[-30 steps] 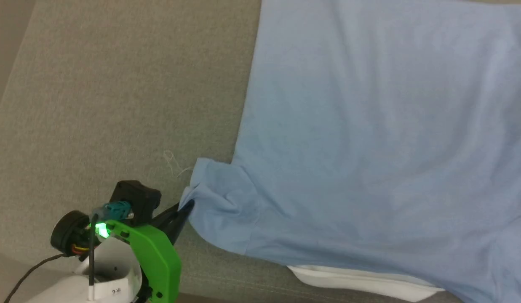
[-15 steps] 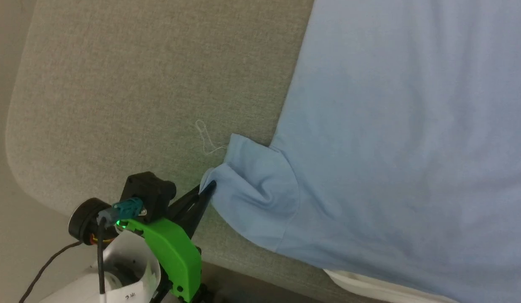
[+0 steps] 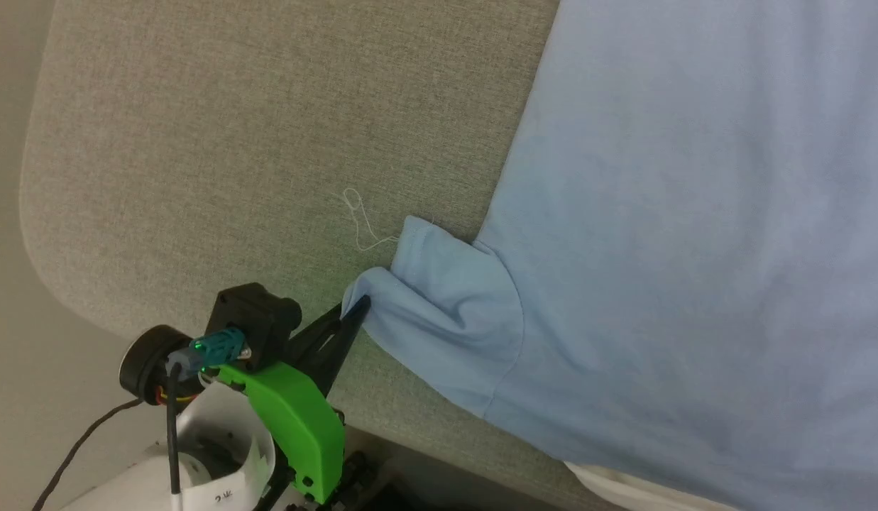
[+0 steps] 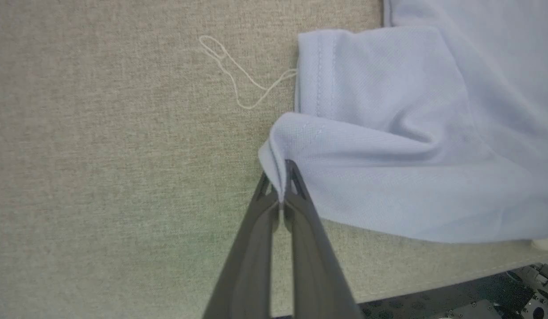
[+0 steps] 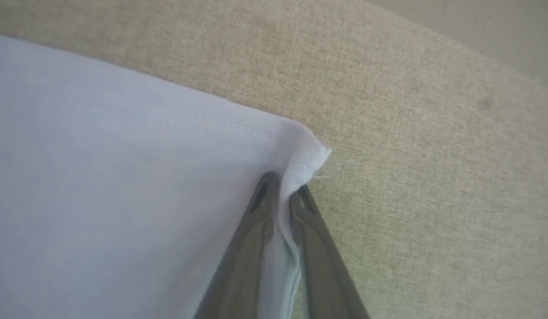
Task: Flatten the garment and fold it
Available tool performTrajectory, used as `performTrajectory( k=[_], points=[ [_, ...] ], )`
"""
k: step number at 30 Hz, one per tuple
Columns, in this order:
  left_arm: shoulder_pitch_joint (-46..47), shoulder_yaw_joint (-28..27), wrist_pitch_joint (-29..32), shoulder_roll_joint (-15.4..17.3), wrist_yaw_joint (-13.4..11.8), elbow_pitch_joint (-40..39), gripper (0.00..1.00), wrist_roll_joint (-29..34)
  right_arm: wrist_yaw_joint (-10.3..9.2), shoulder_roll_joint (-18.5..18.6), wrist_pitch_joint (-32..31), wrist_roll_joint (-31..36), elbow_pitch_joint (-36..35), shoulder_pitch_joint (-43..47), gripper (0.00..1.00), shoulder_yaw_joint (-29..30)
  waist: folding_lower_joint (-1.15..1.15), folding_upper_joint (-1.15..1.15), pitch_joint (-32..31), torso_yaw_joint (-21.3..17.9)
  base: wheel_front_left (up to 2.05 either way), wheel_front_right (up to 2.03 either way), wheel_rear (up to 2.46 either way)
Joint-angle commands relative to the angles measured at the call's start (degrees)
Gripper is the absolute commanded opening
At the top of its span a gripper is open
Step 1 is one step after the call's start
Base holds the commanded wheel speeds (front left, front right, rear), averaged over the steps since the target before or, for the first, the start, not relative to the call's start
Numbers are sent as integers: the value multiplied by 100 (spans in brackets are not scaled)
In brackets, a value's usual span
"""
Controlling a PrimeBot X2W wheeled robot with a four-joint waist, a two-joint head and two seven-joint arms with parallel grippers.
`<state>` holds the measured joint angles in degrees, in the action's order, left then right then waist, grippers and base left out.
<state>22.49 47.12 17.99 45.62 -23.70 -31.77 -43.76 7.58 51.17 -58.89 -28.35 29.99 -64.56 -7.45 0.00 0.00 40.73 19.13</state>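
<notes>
Garment (image 3: 694, 248) sleeve pinched in left tool (image 4: 279, 177), hem in right tool (image 5: 286, 184)

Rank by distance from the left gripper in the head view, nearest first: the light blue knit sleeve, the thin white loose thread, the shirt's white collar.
1. Light blue knit sleeve: pinched in the left gripper, touching.
2. Thin white loose thread: just above the gripper, beside the sleeve hem.
3. White collar: far lower right, at the bottom edge.
</notes>
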Motion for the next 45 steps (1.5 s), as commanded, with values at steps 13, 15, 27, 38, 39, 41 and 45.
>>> performTrajectory(
  k=[13, 15, 27, 38, 39, 41, 45],
  points=[
    [131, -67, 63, -67, -42, 392, 0, -80, -9, -148, 553, -608, 255, 1111, 0, -808, 0, 0, -1021, -623, 0, 0, 0],
    [119, -81, 87, -80, -40, 514, 0, -150, -9, -104, 674, -784, 134, 1400, 0, -1018, 0, 0, -1284, -789, 0, 0, 0],
    [-250, -34, 98, -125, -66, 1038, 0, -492, -9, 125, 1173, -1615, -337, 3230, 0, -1320, 0, 0, -2494, -1478, 0, 0, 0],
    [-616, 112, 54, -207, -181, 1290, 0, -593, -9, -153, 1060, -1615, -777, 5360, 0, -472, 0, 0, -3130, -1707, 0, 0, 0],
    [-651, 122, 50, -222, -196, 1309, 0, -609, -9, -188, 1014, -1557, -880, 5544, 0, -392, 0, 0, -3158, -1723, 0, 0, 0],
    [-699, 135, 38, -245, -213, 1350, 0, -631, -9, -285, 920, -1465, -1016, 5829, 0, -196, 0, 0, -3184, -1739, 0, 0, 0],
    [-739, 156, -2, -280, -217, 1426, 0, -633, -9, -481, 780, -1203, -1288, 6205, 0, 148, 0, 0, -3188, -1750, 0, 0, 0]
  ],
)
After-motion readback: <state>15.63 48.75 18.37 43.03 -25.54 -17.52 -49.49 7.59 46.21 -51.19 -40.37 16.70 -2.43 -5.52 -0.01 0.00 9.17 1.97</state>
